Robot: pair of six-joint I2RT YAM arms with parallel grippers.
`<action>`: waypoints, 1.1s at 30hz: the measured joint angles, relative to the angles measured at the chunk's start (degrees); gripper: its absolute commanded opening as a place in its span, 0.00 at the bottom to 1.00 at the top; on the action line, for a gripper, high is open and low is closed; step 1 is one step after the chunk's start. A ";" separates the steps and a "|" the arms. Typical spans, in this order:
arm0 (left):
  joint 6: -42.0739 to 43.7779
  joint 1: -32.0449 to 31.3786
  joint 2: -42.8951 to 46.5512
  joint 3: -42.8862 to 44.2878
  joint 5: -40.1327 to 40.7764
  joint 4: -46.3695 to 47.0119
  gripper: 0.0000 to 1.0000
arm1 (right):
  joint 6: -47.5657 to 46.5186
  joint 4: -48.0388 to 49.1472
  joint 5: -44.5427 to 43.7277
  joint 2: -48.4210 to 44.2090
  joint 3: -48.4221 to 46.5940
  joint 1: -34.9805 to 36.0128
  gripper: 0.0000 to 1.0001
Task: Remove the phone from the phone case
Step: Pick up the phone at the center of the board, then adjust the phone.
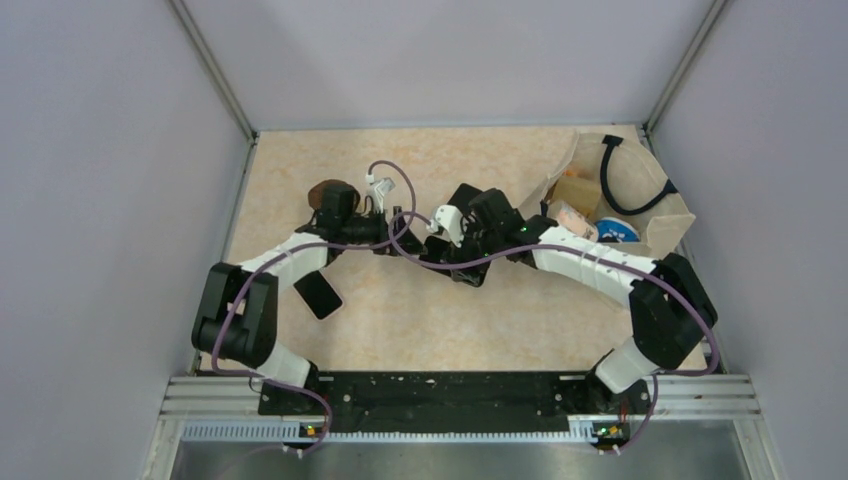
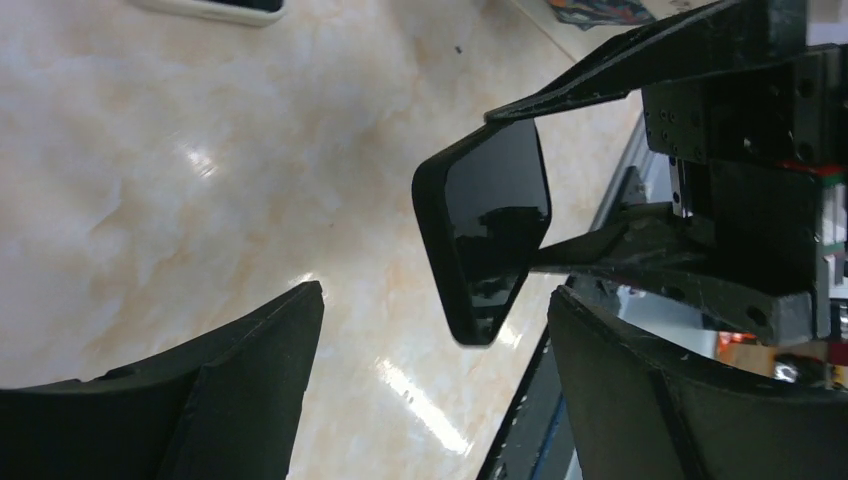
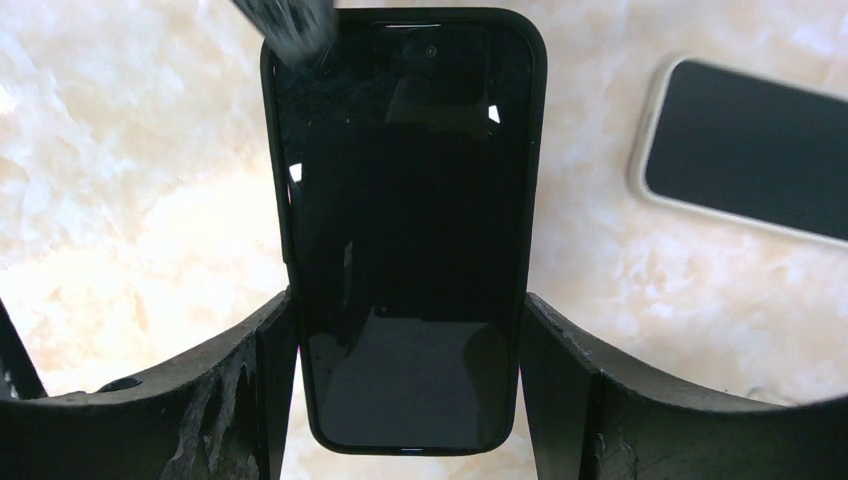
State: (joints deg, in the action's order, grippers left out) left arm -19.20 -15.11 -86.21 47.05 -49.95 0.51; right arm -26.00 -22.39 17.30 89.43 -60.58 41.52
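far left in the top view, a flat black slab (image 1: pixel 318 295) lies on the marbled table (image 1: pixel 480 320), partly under the left arm; i cannot tell whether it is a phone or an empty case.

next over, the left gripper (image 2: pixel 435 298) has its fingers (image 2: pixel 270 350) spread wide with nothing between them. it sits low over the table, with its tips close to the held phone. at the top edge of the left wrist view a second phone in a pale case (image 2: pixel 215 8) lies flat on the table.

in the middle, the right gripper (image 3: pixel 407 300) pinches the black phone case (image 3: pixel 270 150) across its width, one finger (image 3: pixel 250 370) pressed on each long side near the lower end. the phone (image 3: pixel 405 200) sits inside the case, with its dark screen towards the right wrist camera and the case rim showing all round it. in the left wrist view the pair is lifted off the table and tilted. a blurred grey shape overlaps the top left corner of the case.

far right, a cream cloth bag (image 1: pixel 668 228) lies open at the back corner with a black carrying handle.
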 measured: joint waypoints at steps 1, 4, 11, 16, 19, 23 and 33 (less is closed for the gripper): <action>-1.11 -0.46 -1.16 0.79 -0.74 0.72 0.84 | 0.26 0.17 -0.04 -0.50 -0.55 0.11 0.00; -4.55 -1.88 -4.20 2.86 -2.75 3.50 0.78 | 0.74 0.76 -0.31 -1.46 -1.62 0.44 0.00; -9.97 -3.52 -9.05 5.16 -5.62 7.30 0.53 | 1.36 1.44 -1.44 -1.70 -1.81 1.77 0.00; -11.58 -4.50 -10.36 5.38 -6.40 7.67 0.31 | 1.81 2.03 -2.78 -1.73 -1.81 1.95 0.00; -12.92 -5.14 -10.95 6.01 -7.48 7.58 0.06 | 1.86 1.84 -3.80 -1.73 -1.77 2.12 0.00; -15.26 -5.40 -11.17 7.65 -7.69 6.60 0.00 | 1.81 2.29 -6.80 -1.92 -1.75 2.86 0.00; -5.68 -4.94 -11.15 11.08 -8.20 -0.68 0.00 | 2.67 1.11 -7.78 -6.40 -1.73 3.28 0.99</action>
State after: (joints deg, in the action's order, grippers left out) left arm -24.88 -20.05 -97.36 58.13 -58.15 -0.16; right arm -23.33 -21.28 9.52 83.02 -62.30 44.80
